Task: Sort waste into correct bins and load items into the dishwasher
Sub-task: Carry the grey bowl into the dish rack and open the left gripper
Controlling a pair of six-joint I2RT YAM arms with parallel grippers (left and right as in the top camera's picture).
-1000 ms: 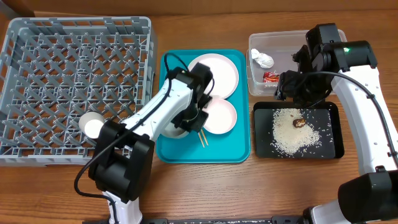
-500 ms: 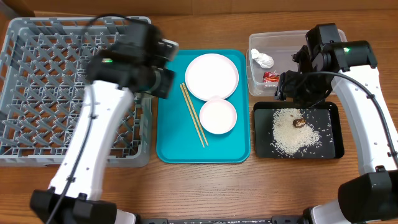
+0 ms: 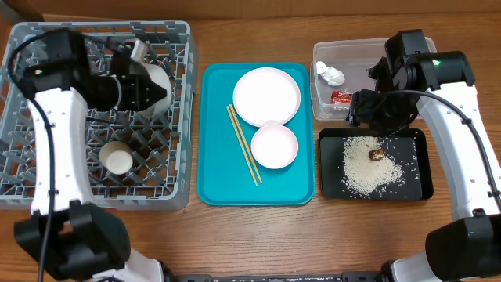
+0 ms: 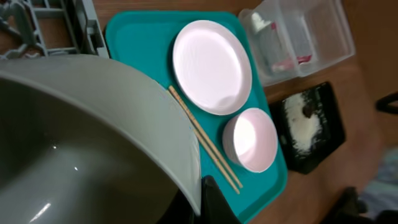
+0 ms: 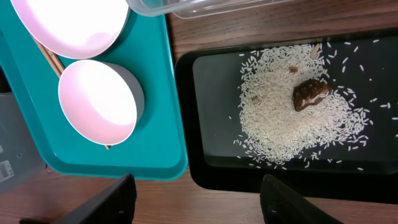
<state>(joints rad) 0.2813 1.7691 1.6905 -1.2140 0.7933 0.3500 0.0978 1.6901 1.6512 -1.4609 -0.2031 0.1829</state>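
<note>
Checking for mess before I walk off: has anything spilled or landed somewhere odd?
Nothing stands out. The rice lies loose but wholly inside the black tray, and the table around it shows no grains.

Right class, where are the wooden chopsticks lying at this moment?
In the overhead view, the chopsticks lie mid-table on the turquoise tray, slanting along its left half, just left of the large plate and the small dish.

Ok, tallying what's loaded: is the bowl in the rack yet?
Held over it: the left gripper grips the bowl by its rim above the rack. Whether the bowl has touched down, cannot tell.
</note>
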